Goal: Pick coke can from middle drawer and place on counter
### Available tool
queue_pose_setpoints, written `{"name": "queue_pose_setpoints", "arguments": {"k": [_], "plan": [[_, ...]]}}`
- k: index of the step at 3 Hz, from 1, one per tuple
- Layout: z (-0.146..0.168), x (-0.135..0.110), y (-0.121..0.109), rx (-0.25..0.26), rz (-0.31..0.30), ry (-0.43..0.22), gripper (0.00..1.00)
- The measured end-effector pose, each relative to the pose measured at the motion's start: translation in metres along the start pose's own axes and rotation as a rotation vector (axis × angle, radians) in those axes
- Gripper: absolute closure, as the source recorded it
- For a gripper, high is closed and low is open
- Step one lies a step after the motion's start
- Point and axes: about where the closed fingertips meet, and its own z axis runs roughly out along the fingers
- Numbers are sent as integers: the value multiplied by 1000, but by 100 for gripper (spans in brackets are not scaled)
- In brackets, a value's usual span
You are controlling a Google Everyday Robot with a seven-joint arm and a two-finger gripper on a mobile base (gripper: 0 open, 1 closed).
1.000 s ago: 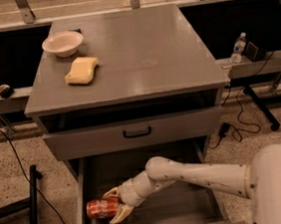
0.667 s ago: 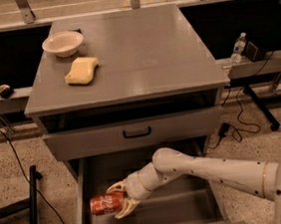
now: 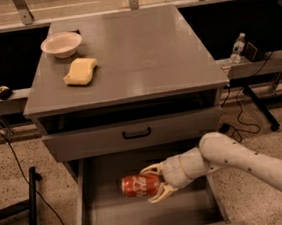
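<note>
1. The tool (image 3: 154, 184) hung inside the open middle drawer (image 3: 83, 206). Its two pale fingers were closed onto the right end of the coke can (image 3: 139, 185), one above and one below.
2. The coke can lay on its side in that grip. Over the last second it had shifted from the drawer's left front toward its middle and higher in view, so it was probably lifted off the floor.
3. The white arm (image 3: 236, 157) reached in from the right, and its elbow had drawn back from where it was a second before.
4. That suggested the grasp had succeeded and extraction was under way. The can had yet to pass the upper drawer front (image 3: 94, 142) overhanging it.
5. The counter (image 3: 145, 53) above held a bowl (image 3: 61, 44) and a yellow sponge (image 3: 81, 71) at its left. The placing step was not yet done.
</note>
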Motion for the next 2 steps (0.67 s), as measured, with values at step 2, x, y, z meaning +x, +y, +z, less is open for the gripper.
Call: {"name": "queue_pose_setpoints", "arguments": {"k": [2], "plan": [[-19, -1, -2, 0, 2, 36, 100]]}}
